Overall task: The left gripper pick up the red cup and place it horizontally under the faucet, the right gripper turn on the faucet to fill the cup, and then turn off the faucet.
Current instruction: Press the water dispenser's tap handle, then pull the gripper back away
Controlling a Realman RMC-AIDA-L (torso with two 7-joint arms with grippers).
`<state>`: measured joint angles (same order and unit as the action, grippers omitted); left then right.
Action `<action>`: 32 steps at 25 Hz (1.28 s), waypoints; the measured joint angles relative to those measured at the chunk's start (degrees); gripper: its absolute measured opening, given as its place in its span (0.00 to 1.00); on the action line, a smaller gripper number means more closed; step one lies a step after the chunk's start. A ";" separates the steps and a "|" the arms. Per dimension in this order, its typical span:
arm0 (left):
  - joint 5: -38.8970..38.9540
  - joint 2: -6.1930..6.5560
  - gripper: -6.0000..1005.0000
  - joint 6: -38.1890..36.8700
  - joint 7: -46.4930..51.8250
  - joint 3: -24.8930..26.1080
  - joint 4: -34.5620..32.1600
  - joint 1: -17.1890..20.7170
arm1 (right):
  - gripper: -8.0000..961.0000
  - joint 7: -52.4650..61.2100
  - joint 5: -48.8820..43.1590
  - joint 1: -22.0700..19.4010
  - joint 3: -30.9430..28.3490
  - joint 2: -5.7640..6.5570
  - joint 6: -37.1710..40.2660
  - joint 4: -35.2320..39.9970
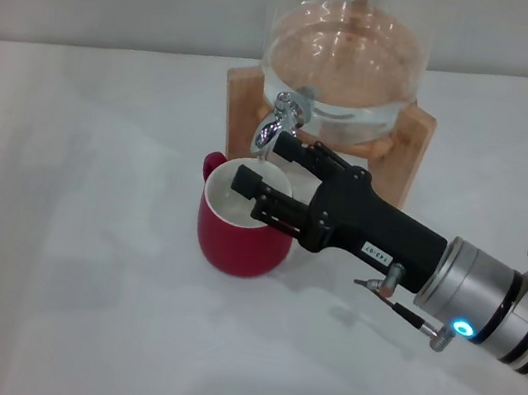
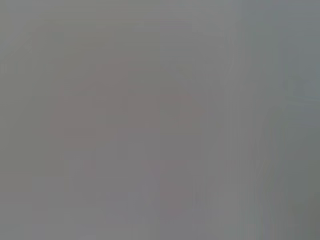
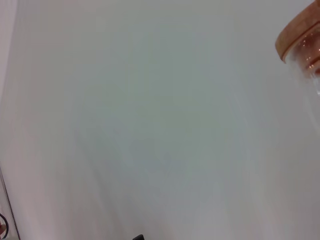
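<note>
The small shiny chrome faucet [image 1: 278,127] hung right over the glossy dark-red ceramic cup [image 1: 242,224] on the white table [image 1: 62,255]. The long black right tool [image 1: 262,163] sat just beside it, fingers spread, gripping nothing (left tool out of sight).

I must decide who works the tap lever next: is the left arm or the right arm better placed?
Right, probably. The right gripper is open beside the faucet, above the red cup standing under the spout. The left gripper appears in no view, so it would have farther to come.
</note>
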<state>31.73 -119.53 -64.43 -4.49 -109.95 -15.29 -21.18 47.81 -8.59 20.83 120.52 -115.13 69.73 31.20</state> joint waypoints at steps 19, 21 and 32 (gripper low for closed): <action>0.00 0.00 0.88 0.00 0.00 -0.71 0.00 0.00 | 0.89 0.00 -0.35 -0.59 -1.40 0.07 0.01 -0.09; 0.00 0.00 0.88 0.00 0.00 -0.71 0.00 0.00 | 0.89 0.00 -0.36 -0.60 -1.40 0.12 -0.05 -0.09; 0.00 0.00 0.88 0.00 0.00 -0.70 0.00 0.00 | 0.89 0.00 -0.29 -0.62 -1.54 0.30 -0.13 -0.28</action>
<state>31.73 -119.53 -64.43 -4.48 -110.65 -15.29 -21.18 47.81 -8.88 20.21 118.99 -114.84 69.60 30.92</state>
